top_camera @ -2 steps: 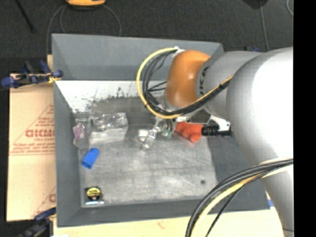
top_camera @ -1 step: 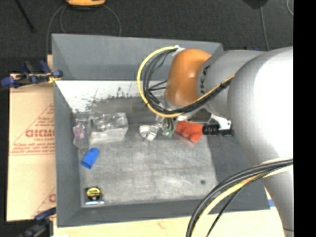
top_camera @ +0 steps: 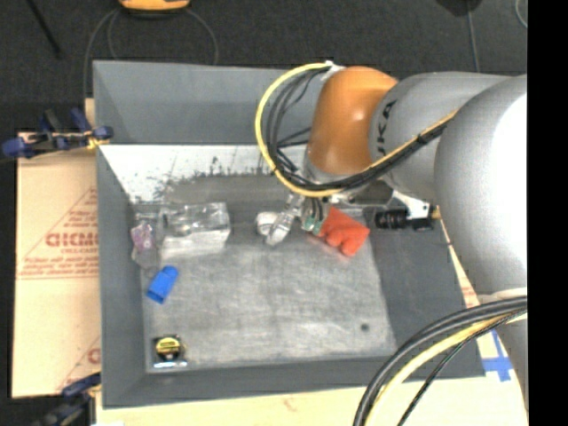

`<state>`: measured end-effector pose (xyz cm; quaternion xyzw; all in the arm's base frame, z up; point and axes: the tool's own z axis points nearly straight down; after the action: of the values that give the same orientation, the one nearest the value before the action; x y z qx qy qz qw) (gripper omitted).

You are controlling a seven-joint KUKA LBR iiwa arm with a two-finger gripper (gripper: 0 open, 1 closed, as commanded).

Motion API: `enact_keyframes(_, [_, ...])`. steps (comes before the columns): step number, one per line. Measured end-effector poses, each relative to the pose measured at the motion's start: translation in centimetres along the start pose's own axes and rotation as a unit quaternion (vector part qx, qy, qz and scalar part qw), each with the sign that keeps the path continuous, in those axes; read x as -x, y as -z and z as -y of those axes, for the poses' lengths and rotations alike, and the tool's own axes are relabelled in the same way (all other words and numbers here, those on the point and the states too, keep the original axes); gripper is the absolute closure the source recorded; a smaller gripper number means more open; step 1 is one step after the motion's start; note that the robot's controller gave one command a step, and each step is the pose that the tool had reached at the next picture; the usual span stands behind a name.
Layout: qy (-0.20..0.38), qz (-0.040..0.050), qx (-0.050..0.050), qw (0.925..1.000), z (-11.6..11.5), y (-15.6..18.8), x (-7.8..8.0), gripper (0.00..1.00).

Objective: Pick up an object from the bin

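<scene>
Where the scuffed grey bin [top_camera: 266, 309] floor nears its far wall, at 1 o'clock, the gripper [top_camera: 299, 216] stands between a crumpled silvery piece [top_camera: 272, 227], at its 9 o'clock, and a red-orange block [top_camera: 343, 234], at its 4 o'clock. Whether the gripper is apart or together cannot be told. Cables partly hide the arm's dark lettering.

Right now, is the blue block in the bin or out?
In: the blue block lies on the bin floor near its left wall.

Tape measure [top_camera: 167, 349] in near-left corner of bin [top_camera: 293, 313] — block [top_camera: 161, 284] behind, box [top_camera: 197, 220] farther back
</scene>
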<state>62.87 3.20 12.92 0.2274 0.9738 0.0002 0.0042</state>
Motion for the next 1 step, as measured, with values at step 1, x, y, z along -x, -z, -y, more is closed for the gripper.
enact_keyframes(1, [-0.064,-0.0014,0.001,0.9979,-3.58,4.93,-1.13,1.0])
